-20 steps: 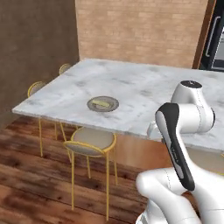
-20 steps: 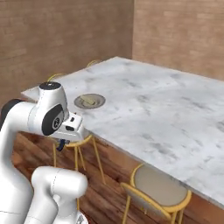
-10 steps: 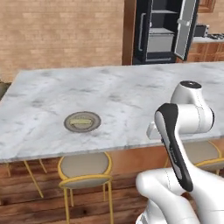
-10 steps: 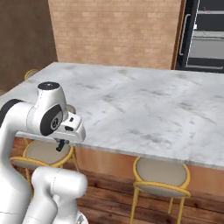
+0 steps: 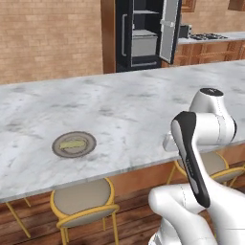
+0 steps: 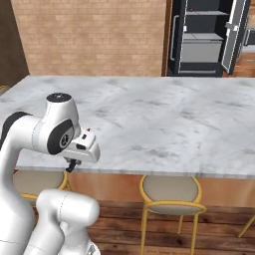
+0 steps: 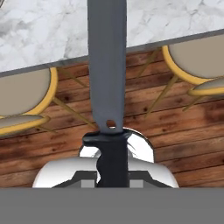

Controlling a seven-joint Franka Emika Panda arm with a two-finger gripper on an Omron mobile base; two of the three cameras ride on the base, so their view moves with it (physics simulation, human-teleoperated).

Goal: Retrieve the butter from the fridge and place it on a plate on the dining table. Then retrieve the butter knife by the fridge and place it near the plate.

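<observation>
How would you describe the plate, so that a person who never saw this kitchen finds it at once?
Look at the large white-grey veined marble dining table in front of the brick wall. Near its front edge, above a gold-legged round stool, lies a round grey-brown ringed plate. A small pale yellow butter stick rests on it.

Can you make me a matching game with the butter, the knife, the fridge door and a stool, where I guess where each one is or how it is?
Things:
1. butter
2. knife
3. fridge door
4. stool

Places or states:
A. swung open
B. tucked under the table edge
C. held in the claw
D. lying on the plate

Pairs: 1-D, 2-C, 3-A, 4-B
</observation>
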